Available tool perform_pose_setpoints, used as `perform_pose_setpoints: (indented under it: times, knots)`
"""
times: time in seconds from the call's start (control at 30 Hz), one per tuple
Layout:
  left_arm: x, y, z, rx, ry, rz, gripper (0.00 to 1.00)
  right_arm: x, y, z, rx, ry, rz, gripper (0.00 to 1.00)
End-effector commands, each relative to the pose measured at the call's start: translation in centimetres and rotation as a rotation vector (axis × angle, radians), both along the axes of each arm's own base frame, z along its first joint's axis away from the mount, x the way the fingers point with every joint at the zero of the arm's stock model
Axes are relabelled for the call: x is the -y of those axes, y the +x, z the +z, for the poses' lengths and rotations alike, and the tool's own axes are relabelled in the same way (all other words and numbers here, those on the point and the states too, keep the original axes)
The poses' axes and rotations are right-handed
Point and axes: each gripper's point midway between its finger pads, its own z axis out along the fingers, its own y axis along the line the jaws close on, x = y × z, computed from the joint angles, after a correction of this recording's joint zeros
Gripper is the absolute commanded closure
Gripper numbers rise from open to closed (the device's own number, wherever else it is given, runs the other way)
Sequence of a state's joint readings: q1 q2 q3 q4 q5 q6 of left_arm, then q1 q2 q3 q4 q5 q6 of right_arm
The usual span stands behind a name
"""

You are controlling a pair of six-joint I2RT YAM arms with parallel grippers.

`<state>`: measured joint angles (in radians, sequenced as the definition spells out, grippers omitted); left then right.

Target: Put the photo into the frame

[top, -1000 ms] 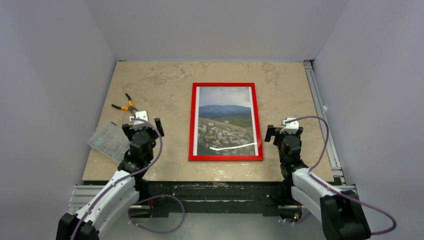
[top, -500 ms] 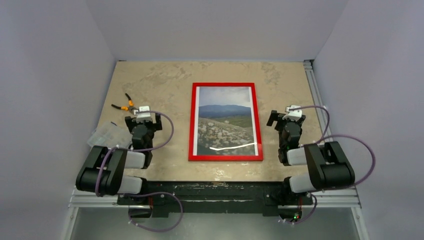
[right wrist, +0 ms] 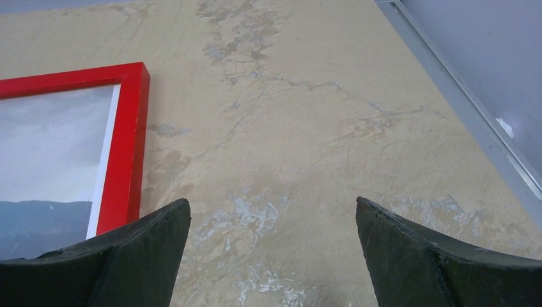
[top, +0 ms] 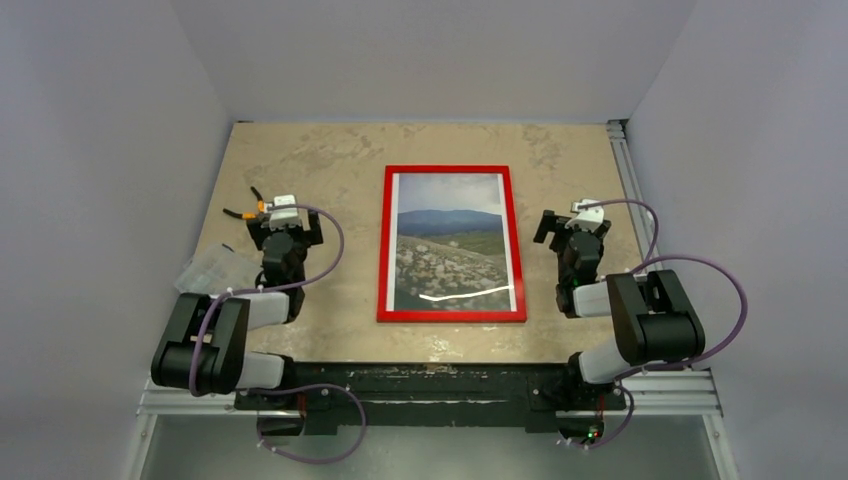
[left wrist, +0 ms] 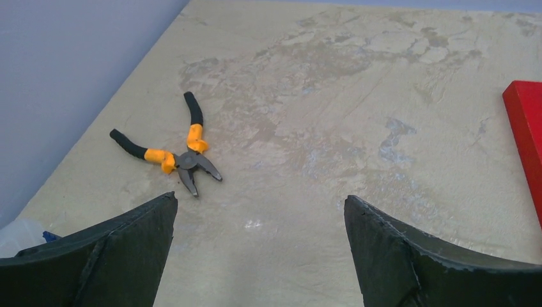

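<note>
The frame (top: 452,171) lies flat in the middle of the bench (top: 330,165), red front up, long sides running from the lower to the upper part of the top view. The photo (top: 450,240) is seen inside it behind the pane, sky toward the top of the picture and rocky hillside toward the bottom, with a thin white margin shown between print and red border. A bright streak of glare (top: 465,295) crosses the lower part of the pane.

The left arm (top: 215,340) is folded at the lower left, and its jaws are held left of the frame, well apart from it. In the left wrist view these jaws are spread wide, with only bare bench seen between the two dark fingers (left wrist: 108,256); nothing is gripped. A pair of pliers (left wrist: 171,157) with black and orange handles lies open just beyond the left finger, at the centre left of that view, and an edge of the frame is cut off at the right border.

The right arm (top: 645,325) is folded at the lower right, its jaws held right of the frame and clear of it. These jaws are likewise spread wide and empty. A clear plastic box (top: 213,272) rests at the bench's left edge, partly hidden by the left arm. A metal rail (top: 640,220) runs along the bench's right side.
</note>
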<state>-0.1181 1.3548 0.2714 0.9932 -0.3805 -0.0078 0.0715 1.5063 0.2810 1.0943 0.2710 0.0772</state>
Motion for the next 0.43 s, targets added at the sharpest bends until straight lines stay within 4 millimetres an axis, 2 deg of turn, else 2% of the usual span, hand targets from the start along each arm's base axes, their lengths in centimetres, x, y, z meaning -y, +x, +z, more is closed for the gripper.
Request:
perform_pose_setpoints:
  times: [0.0, 0.4]
  knots:
    - [0.10, 0.47, 0.18, 0.004, -0.022, -0.005, 0.00, 0.27, 0.58, 1.45, 0.051, -0.005, -0.014, 0.01]
    - [0.13, 0.55, 0.27, 0.008, -0.021, -0.007, 0.00, 0.28, 0.62, 1.54, 0.054, -0.006, -0.014, 0.01]
